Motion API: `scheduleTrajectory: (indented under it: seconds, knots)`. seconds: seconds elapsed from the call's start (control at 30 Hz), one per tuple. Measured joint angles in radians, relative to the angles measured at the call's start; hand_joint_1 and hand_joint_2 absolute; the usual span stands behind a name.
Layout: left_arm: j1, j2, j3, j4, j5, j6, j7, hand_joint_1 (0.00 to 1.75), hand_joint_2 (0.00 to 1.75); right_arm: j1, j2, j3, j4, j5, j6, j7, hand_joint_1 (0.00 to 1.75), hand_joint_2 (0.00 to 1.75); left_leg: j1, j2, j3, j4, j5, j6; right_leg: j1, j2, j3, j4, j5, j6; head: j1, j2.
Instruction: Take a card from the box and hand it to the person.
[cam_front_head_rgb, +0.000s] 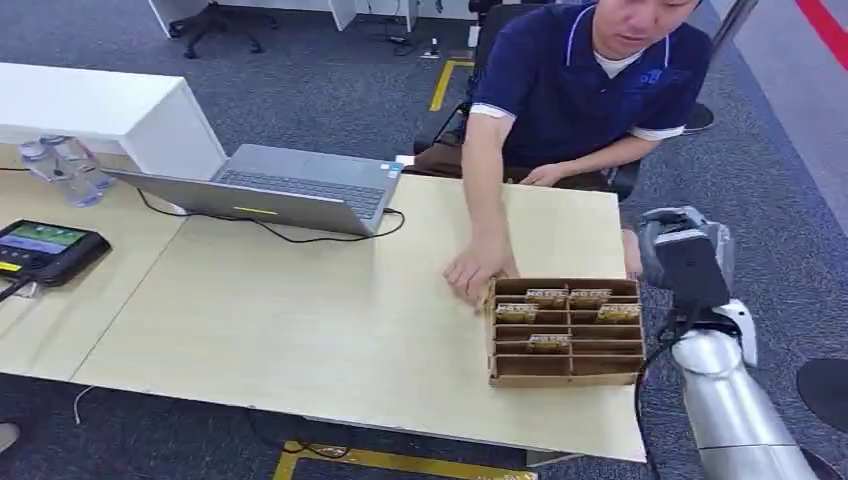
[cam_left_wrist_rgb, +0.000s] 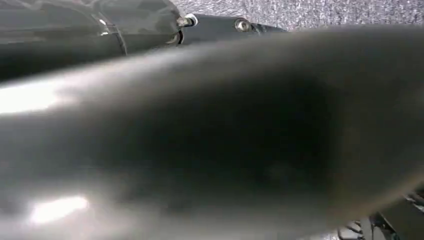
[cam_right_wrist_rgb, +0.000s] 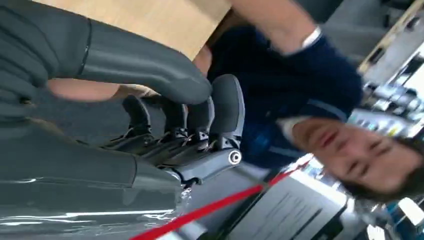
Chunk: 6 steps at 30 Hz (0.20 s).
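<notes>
A shallow cardboard box (cam_front_head_rgb: 566, 333) with thin cardboard dividers sits on the pale wood-grain worktop (cam_front_head_rgb: 300, 310), close to its right edge. Several flat cards (cam_front_head_rgb: 548, 297) with printed faces stand in the slots, most in the rows farthest from the robot, one (cam_front_head_rgb: 548, 343) nearer the middle.

A person in a dark blue polo shirt sits across the worktop. The person's hand (cam_front_head_rgb: 478, 270) rests on the surface, touching the box's far left corner.

The right hand (cam_front_head_rgb: 685, 255) is raised just beside the right side of the box, off the worktop edge, on a smooth silver arm. In the right wrist view the right hand (cam_right_wrist_rgb: 165, 125) shows a thick, rounded grey thumb and darker fingers (cam_right_wrist_rgb: 227, 107) that are curled partway, close to one another, with nothing between them; a gap remains between thumb and fingers.

The left wrist view is blurred with smooth dark grey curved surfaces, and I cannot tell how the left hand's fingers lie.

Further left on the worktop lie an open grey laptop (cam_front_head_rgb: 290, 188) with a black cable, a black device with a lit screen (cam_front_head_rgb: 45, 247), and clear plastic bottles (cam_front_head_rgb: 65, 165).
</notes>
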Motion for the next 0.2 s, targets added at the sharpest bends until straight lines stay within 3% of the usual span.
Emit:
scheduleTrajectory:
  seconds: [0.2]
  knots:
    - [0.004,-0.002,0.017,0.0,-0.009,0.0,-0.001,0.0,0.0,0.044,-0.021,-0.237,0.117,0.02,-0.013,-0.071,1.75,1.75,0.0,-0.004,-0.001,0.0,0.0,0.0,0.0,-0.003,0.0,0.0,0.0,0.0,-0.001,0.0]
